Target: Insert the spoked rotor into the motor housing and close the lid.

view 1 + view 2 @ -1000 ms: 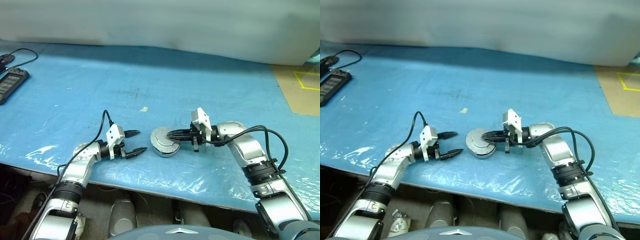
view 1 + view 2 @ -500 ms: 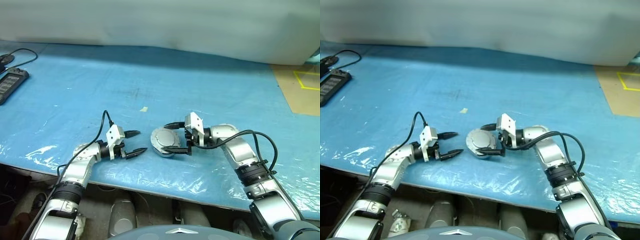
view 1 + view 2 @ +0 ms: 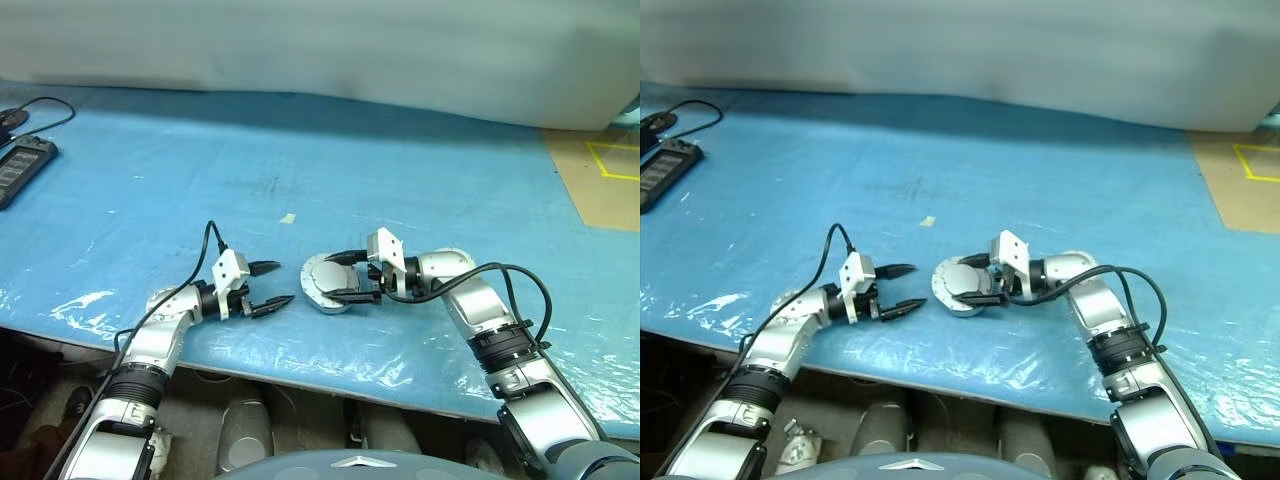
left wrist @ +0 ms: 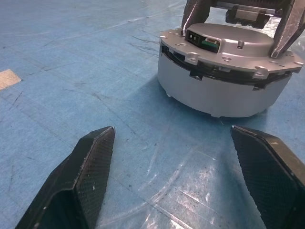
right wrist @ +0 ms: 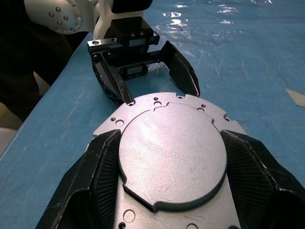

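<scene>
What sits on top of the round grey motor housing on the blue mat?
A flat silver lid covers the motor housing, the right hand straddling its sides. What is inside, rotor included, is hidden under that lid.

Looks like a lab or workshop test bench to us.
We see a wide worktable (image 3: pixel 420 160) under a blue plastic sheet, a black device with a cable (image 3: pixel 22 165) at its far left edge, a plain pale wall behind, yellow tape marking (image 3: pixel 612 160) on a tan surface at the right, probably floor, and a grey metal motor assembly (image 4: pixel 224 71).
</scene>
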